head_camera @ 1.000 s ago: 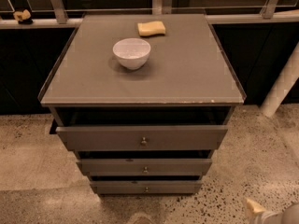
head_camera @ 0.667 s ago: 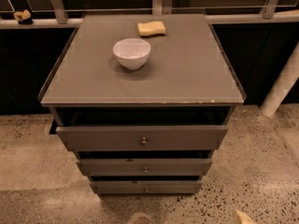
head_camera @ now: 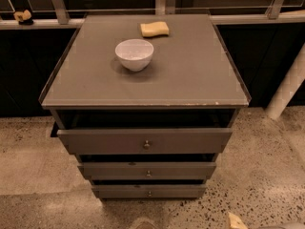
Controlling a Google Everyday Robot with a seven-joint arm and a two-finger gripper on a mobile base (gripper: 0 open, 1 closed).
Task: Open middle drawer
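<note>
The gripper (head_camera: pixel 237 221) shows only as a pale tan tip, with a bit of grey beside it, at the bottom edge of the view towards the right corner, low over the speckled terrazzo floor (head_camera: pixel 267 175). So little of it is in view that I cannot tell whether it is open or closed, or whether it holds anything. It touches nothing that can be seen.

The middle drawer (head_camera: pixel 176 170) lies up and to the left of the gripper, well apart from it, with the lowest drawer (head_camera: pixel 119 191) and a stretch of floor between them. The middle drawer is the second of three fronts in a grey-brown cabinet (head_camera: pixel 190 80). It is a shallow, plain, flat front with one small round metal knob (head_camera: pixel 148 173) at its centre. A dark gap runs along its upper edge, under the top drawer (head_camera: pixel 95 141). How far out it stands cannot be told from this angle. The top drawer's front looks taller and wider and has a knob of the same kind. Above it is a deep dark slot under the cabinet's top.

On the flat cabinet top a white bowl (head_camera: pixel 135 54) stands upright, left of centre. A yellow sponge (head_camera: pixel 154 29) lies behind it near the back edge, apart from the bowl. Beyond runs a railing ledge (head_camera: pixel 267 19), and a white post (head_camera: pixel 288 87) slants at the right.
</note>
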